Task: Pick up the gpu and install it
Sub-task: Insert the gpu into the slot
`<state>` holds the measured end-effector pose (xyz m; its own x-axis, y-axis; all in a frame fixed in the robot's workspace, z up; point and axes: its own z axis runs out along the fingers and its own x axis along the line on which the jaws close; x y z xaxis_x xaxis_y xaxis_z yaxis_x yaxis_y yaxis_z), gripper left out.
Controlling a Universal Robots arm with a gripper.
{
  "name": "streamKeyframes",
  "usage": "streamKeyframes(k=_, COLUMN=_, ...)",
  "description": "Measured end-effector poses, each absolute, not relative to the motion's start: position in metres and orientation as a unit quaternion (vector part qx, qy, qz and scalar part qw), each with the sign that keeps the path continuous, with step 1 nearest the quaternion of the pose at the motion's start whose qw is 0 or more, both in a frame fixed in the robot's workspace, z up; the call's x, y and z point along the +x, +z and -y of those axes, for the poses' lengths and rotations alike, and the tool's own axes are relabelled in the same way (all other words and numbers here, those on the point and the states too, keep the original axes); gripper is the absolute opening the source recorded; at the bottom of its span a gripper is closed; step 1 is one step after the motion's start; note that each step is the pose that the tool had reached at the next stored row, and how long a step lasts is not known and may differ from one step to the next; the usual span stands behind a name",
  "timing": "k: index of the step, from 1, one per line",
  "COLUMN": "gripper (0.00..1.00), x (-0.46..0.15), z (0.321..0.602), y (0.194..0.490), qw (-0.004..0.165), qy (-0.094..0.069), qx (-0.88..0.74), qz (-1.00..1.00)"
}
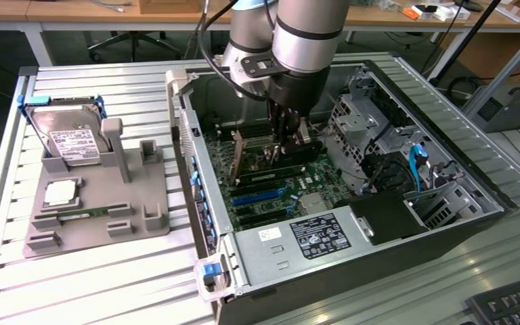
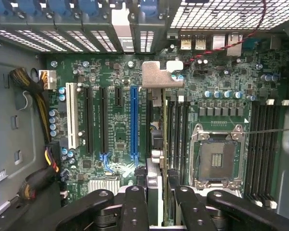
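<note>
Gpu [image 2: 155, 144] stands on edge over the motherboard [image 2: 111, 130] inside the open case [image 1: 477, 196], its silvery bracket [image 2: 161, 74] toward the rear slots, just beside the blue slot [image 2: 134, 125]. Gripper [image 2: 158, 197] is partly closed on the card's edge, one finger [image 2: 135, 202] on each side. Outside, at the exterior view's left, a grey tray [image 1: 143, 210] holds a hard drive [image 1: 72, 139].
</note>
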<state>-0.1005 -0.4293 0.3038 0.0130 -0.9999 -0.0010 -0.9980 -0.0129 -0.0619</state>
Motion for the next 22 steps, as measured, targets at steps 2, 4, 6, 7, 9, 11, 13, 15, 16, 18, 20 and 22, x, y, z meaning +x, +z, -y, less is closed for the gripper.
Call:
streamKeyframes(k=2, gripper=0.27, x=-0.102, z=0.431, y=0.303, qw=0.022, qy=-0.021, qx=-0.711, qz=-0.702)
streamKeyframes(k=4, gripper=0.27, x=-0.104, z=0.431, y=0.301, qw=0.022, qy=-0.022, qx=-0.711, qz=-0.702)
streamKeyframes(k=6, gripper=0.27, x=-0.106, z=0.433, y=0.299, qw=0.021, qy=-0.023, qx=-0.711, qz=-0.703)
streamKeyframes(k=7, gripper=0.27, x=-0.107, z=0.433, y=0.298, qw=0.021, qy=-0.023, qx=-0.71, qz=-0.703)
streamKeyframes(k=9, gripper=0.27, x=-0.11, z=0.433, y=0.295, qw=0.02, qy=-0.024, qx=-0.71, qz=-0.704)
streamKeyframes(k=11, gripper=0.27, x=-0.111, z=0.434, y=0.294, qw=0.019, qy=-0.025, qx=-0.709, qz=-0.704)
streamKeyframes(k=13, gripper=0.27, x=-0.112, z=0.436, y=0.291, qw=0.017, qy=-0.027, qx=-0.708, qz=-0.705)
streamKeyframes(k=15, gripper=0.27, x=-0.112, z=0.436, y=0.289, qw=0.014, qy=-0.03, qx=-0.707, qz=-0.707)
streamKeyframes(k=16, gripper=0.27, x=-0.112, z=0.436, y=0.288, qw=0.013, qy=-0.031, qx=-0.705, qz=-0.708)
streamKeyframes(k=18, gripper=0.27, x=-0.112, z=0.437, y=0.286, qw=0.01, qy=-0.033, qx=-0.701, qz=-0.712)
streamKeyframes(k=20, gripper=0.27, x=-0.114, z=0.438, y=0.285, qw=0.01, qy=-0.034, qx=-0.701, qz=-0.713)
streamKeyframes(k=22, gripper=0.27, x=-0.116, z=0.439, y=0.284, qw=0.009, qy=-0.034, qx=-0.701, qz=-0.713)
